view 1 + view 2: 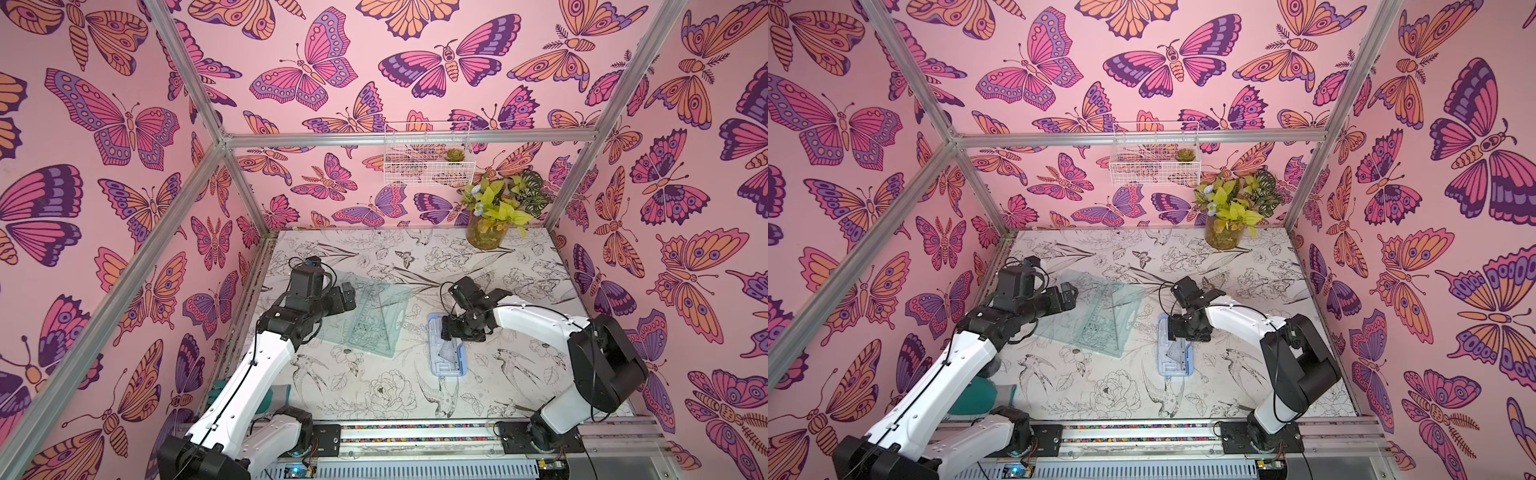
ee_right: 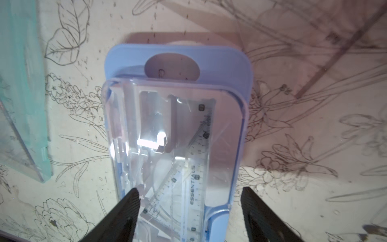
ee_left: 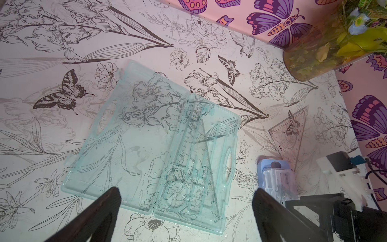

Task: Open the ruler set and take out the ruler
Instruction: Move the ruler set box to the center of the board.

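Observation:
A blue ruler set (image 2: 226, 69) with a clear lid lies on the table, seen in both top views (image 1: 448, 357) (image 1: 1176, 360). Under the lid lies a clear ruler (image 2: 198, 188) printed ESSENTIALS, beside a set square. My right gripper (image 2: 189, 191) hovers open just over the set's far end (image 1: 446, 330), one finger over the lid and the other outside the blue rim. A clear green ruler set (image 3: 129, 136) lies opened flat to the left (image 1: 374, 316), with rulers (image 3: 188, 146) in its tray half. My left gripper (image 3: 186, 192) stands open above its edge (image 1: 348, 294), holding nothing.
A loose clear set square (image 3: 291, 134) lies flat on the table behind the blue set. A glass vase of leaves (image 1: 484, 235) stands at the back right. A white wire basket (image 1: 428, 156) hangs on the back wall. Something teal (image 1: 279, 395) sits by the left arm's base.

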Available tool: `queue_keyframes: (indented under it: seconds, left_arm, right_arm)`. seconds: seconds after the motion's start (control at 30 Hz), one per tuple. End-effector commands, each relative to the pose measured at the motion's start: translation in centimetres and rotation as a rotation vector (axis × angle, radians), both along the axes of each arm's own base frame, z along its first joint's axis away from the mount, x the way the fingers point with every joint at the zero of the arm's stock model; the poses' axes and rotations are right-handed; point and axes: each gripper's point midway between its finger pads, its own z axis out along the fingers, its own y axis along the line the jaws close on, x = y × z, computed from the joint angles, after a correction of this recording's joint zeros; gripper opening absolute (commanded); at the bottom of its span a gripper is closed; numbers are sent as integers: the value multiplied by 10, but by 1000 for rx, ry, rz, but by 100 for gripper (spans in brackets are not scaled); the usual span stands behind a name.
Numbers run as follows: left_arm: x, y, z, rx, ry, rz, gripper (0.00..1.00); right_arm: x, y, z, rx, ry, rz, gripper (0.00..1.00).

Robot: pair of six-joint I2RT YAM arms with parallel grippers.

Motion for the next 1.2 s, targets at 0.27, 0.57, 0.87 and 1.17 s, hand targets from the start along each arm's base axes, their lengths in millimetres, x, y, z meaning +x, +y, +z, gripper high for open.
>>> queue_keyframes:
  seconds: [0.27, 0.57, 0.87, 1.17]
  left_arm:
    - [-12, 16, 6, 58, -27, 33, 100]
    - [-17, 19, 6, 69, -31, 29, 100]
    - [-25, 53, 3, 126, 6, 227, 100]
    - [-39, 90, 12, 228, -23, 401, 100]
  right_arm:
    - [-11, 49, -10, 64, 39, 39, 79]
    - [3, 40, 39, -68, -120, 90, 78]
    - [41, 128, 63, -117, -239, 323, 68]
    - [62, 193, 32, -98, -227, 447, 62]
